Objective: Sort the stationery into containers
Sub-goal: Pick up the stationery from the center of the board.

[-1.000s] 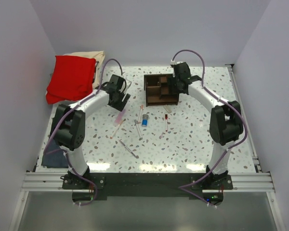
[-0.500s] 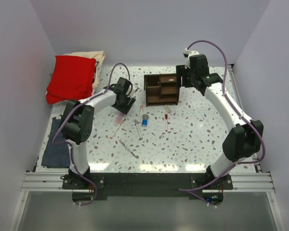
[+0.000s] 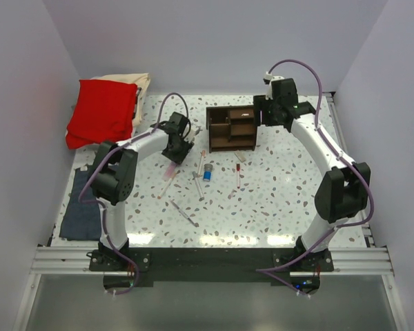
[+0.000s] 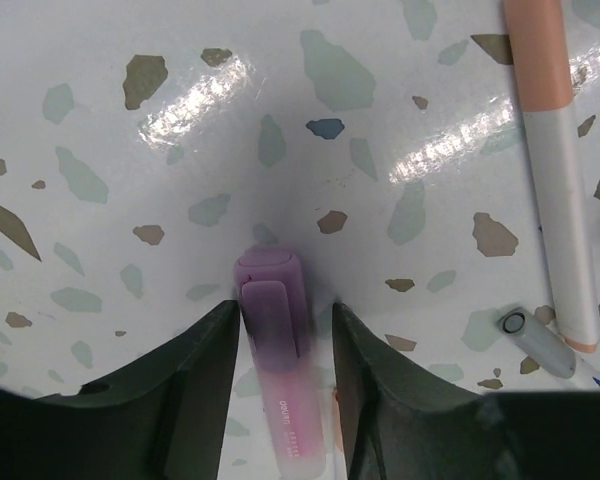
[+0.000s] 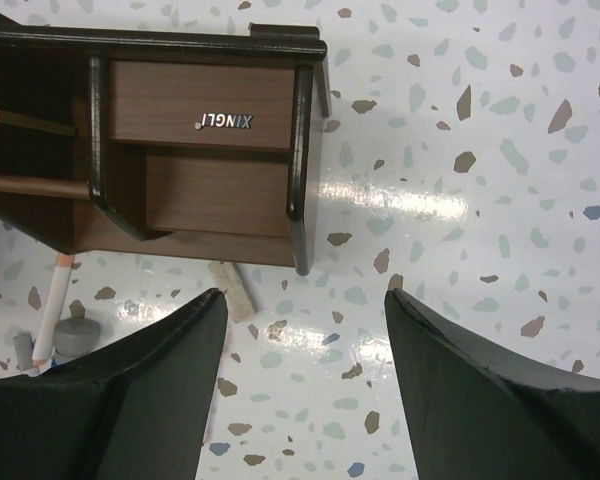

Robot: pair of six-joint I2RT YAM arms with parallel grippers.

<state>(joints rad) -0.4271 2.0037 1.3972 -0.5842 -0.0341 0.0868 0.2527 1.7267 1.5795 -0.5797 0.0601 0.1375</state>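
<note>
Left wrist view: pink highlighter (image 4: 275, 385) lies flat on the bench (image 4: 100, 150), dead centre between the left jaws. Its long axis runs straight up the frame, cap end pointing away from the wrist, so it sits square across the closing line. No yaw correction looks necessary.

Left jaws: part-open and straddling the barrel, not clamped. The left-hand pad (image 4: 195, 375) looks to be touching or nearly touching the barrel. The other pad shows a sliver of bench between it and the barrel. The pen is on the surface, not lifted.

A peach-and-white pen (image 4: 555, 170) lies to the right, well clear of the pads, so it shouldn't get dragged in.

Top view: the highlighter (image 3: 172, 167) is front-left of the brown organizer (image 3: 231, 128), with the other pens and the blue-and-white cylinder (image 3: 207, 174) spread to its right. The left arm is on it. The right arm is at the far right end of the organizer, well away.

Right jaws: spread wide with nothing between them, hanging over bare bench just off the organizer's end wall (image 5: 298, 150).

My read: squeeze, lift, then carry right and back to a compartment. Risk: the barrel rolling toward the gap side as the pads meet.
</note>
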